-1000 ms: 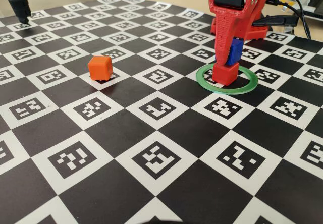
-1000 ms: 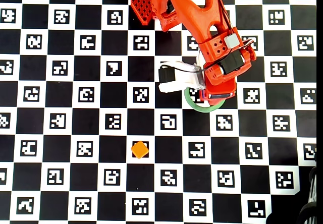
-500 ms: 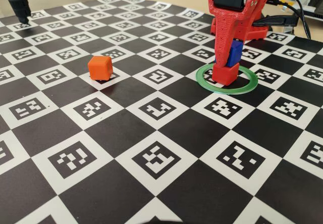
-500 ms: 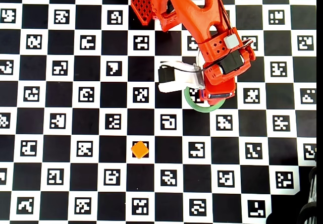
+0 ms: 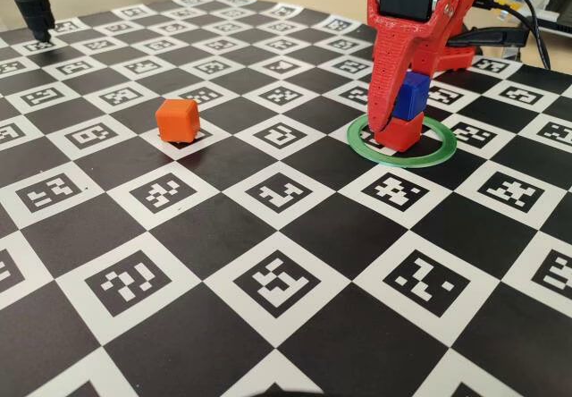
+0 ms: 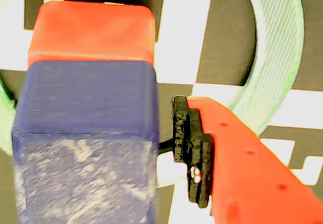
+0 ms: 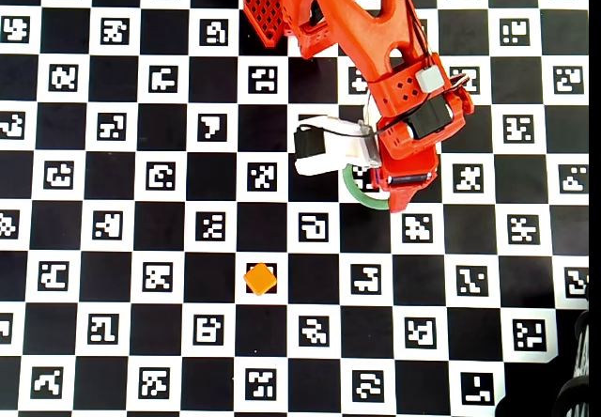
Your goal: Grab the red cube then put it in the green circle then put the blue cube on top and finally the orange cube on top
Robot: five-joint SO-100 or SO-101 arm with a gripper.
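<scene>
We take the green circle (image 5: 401, 139) as our landmark. It lies flat on the checkered marker board (image 5: 268, 236), toward the right side of the fixed view.

Inside the ring we see the red cube (image 5: 404, 133) resting on the board, and the blue cube (image 5: 412, 97) sits directly on top of it, a two-high stack. In the wrist view the blue cube (image 6: 86, 143) fills the left half, with the red cube (image 6: 91, 32) showing beyond its top edge and an arc of the green circle (image 6: 275, 57) curving round at the right.

The gripper (image 5: 398, 115) hangs over the ring, straddling the stack. We read its jaws as parted: in the wrist view a narrow gap shows between the blue cube's side and the black pad on the red finger (image 6: 242, 158). The other finger's contact we cannot tell from these views.

The orange cube (image 5: 177, 120) stands alone on a white square well apart from the ring, to its left in the fixed view. In the overhead view the orange cube (image 7: 260, 278) lies below and left of the green circle (image 7: 362, 194), most of which is hidden under the arm (image 7: 376, 51).
</scene>
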